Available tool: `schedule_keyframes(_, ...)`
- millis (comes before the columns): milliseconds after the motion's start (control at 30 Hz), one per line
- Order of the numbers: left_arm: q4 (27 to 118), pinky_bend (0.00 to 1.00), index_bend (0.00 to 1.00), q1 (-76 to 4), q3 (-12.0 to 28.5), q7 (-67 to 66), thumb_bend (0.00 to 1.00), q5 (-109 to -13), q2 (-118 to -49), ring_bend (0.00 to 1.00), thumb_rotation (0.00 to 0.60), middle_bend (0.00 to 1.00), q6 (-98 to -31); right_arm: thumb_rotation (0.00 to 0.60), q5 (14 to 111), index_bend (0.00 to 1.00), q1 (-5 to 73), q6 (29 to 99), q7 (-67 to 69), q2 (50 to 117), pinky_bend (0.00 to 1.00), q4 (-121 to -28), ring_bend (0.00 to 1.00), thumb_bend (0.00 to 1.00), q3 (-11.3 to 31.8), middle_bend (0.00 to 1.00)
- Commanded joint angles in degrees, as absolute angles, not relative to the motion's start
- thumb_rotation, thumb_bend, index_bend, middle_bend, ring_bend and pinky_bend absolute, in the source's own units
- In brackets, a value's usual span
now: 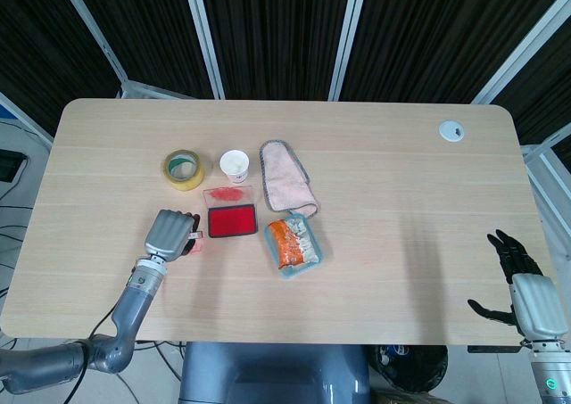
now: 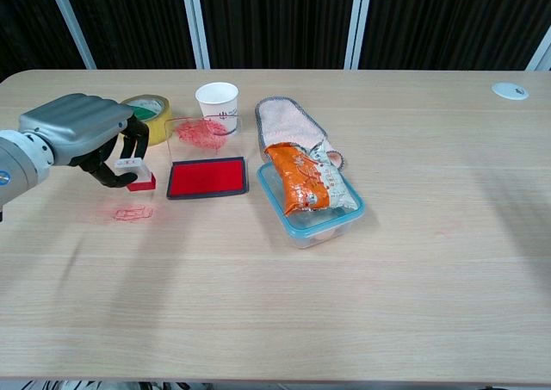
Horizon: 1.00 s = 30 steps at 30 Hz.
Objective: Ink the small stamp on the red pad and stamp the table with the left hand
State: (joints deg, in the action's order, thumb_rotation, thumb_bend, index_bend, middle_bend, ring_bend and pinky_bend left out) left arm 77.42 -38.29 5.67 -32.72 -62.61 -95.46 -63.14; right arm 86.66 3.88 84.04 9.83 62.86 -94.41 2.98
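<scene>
Left robot hand [image 2: 86, 136] pinching small boxy red-based stamp [image 2: 136, 171], flat rectangular red pad [image 2: 207, 177] just beside, faint red imprint [image 2: 131, 212] on woodgrain table [image 2: 344, 295]

The left hand [image 2: 82, 136] hangs knuckles up over the near left part of the desk [image 2: 275, 304], its fingers [image 2: 129, 153] curled down around a small stamp [image 2: 138, 172] lifted clear of the surface. Its grey forearm runs back toward the near left edge. The right hand [image 1: 522, 288] sits off the near right corner, dark fingers [image 1: 507, 248] spread, holding nothing.
</scene>
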Motion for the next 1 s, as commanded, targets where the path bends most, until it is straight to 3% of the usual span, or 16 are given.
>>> schedule_keyframes(33, 75.83, 0.64, 0.74, -39.39, 7.40, -28.84, 0.49, -63.87, -96.47, 0.58, 0.600, 0.72, -61.04, 0.600, 86.61, 0.00, 3.88, 84.04, 9.92, 62.83, 0.18, -94.41, 0.00, 0.14, 3.00, 0.00)
schedule_keyframes(567, 72.91, 0.64, 0.74, -46.51, 12.04, -28.96, 0.51, -56.93, -95.89, 0.58, 0.600, 0.72, -48.71, 0.600, 86.28, 0.00, 3.95, 83.59, 10.56, 62.51, 0.18, -94.63, 0.00, 0.14, 3.03, 0.00)
schedule_keyframes(1000, 70.60, 0.64, 0.75, -49.93, 12.28, -31.32, 0.51, -51.00, -95.61, 0.58, 0.600, 0.73, -44.81, 0.600, 85.93, 0.00, 3.98, 83.24, 10.70, 62.31, 0.18, -94.94, 0.00, 0.14, 3.04, 0.00)
